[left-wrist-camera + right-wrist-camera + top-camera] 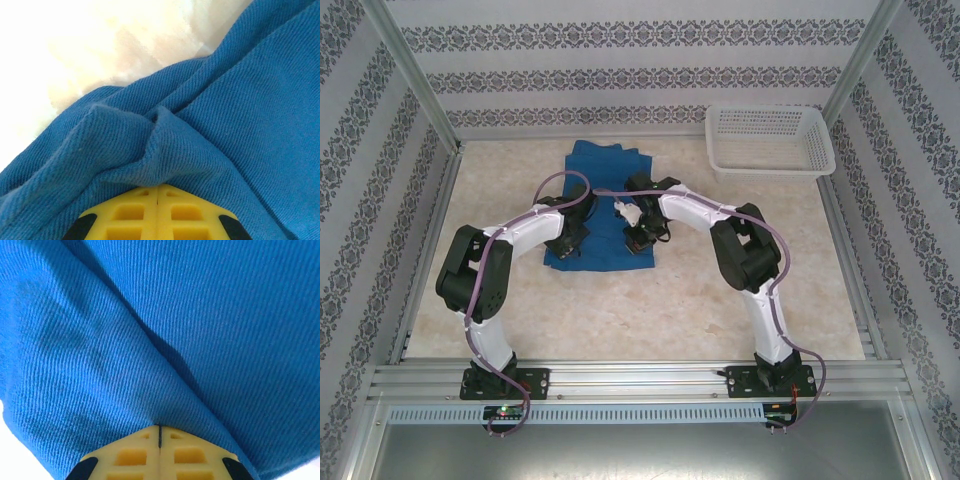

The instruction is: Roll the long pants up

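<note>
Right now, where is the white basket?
In the top view, the white basket stands at the far right corner of the table, right of the blue pants, apart from them.

Robot lab cell: table (620, 310) is enclosed by aluminium frame (420, 85) and patterned panels (620, 60); left arm (480, 275) and right arm (750, 250) are bolted to a rail (640, 378).

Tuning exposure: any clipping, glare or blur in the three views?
Left wrist: table beyond the long pants is blown out white, weave sharp. Right wrist: fabric evenly lit, one dark shadow along a crease, lower corners clipped white. Top external: even light, no glare, faint shadows.
</note>
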Motion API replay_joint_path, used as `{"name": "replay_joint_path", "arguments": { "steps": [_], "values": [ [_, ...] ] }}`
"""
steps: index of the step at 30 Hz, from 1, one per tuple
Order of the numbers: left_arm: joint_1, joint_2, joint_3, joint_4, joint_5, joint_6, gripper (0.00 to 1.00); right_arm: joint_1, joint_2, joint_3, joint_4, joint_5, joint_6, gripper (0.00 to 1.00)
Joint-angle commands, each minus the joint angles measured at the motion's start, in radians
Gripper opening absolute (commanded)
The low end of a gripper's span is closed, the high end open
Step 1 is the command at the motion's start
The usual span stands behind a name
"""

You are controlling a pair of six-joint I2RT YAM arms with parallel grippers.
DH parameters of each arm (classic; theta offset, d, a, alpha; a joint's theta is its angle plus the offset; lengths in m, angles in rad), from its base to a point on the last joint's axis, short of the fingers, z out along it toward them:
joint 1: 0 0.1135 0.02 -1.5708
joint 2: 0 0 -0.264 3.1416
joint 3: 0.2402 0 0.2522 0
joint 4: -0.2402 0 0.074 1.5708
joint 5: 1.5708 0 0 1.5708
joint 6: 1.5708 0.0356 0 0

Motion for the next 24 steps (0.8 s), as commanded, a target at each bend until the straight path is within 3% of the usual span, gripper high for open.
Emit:
{"name": "replay_joint_path", "arguments": {
  "steps": [1,6,7,10,12,17,21,24],
  "values": [
    [0.014,0.017,-0.021,-0.025,0.003,-0.016,0.00,0.023,0.038,-0.051,0.036,0.018,0.030,0.00],
    [0.013,0.019,-0.005,-0.027,0.013,-0.001,0.00,0.026,-0.039,-0.091,0.078,0.050,0.037,0.00],
    [0.013,0.018,-0.001,-0.028,0.015,0.002,0.00,0.029,-0.067,-0.094,0.078,0.065,0.034,0.07],
    [0.016,0.016,0.010,-0.029,0.022,0.007,0.00,0.049,-0.164,-0.100,0.066,0.128,0.018,0.49],
    [0.016,0.016,0.017,-0.033,0.027,0.007,0.00,0.067,-0.228,-0.100,0.054,0.179,0.009,0.60],
    [0.016,0.017,0.032,-0.034,0.034,0.012,0.00,0.099,-0.387,-0.123,0.082,0.269,0.023,0.66],
    [0.019,0.005,0.037,-0.024,0.027,0.033,0.00,0.116,-0.510,-0.237,0.209,0.353,0.019,0.66],
    [0.026,-0.003,0.063,-0.034,0.023,0.065,0.00,0.149,-0.555,-0.328,0.291,0.432,-0.013,0.72]
  ]
}}
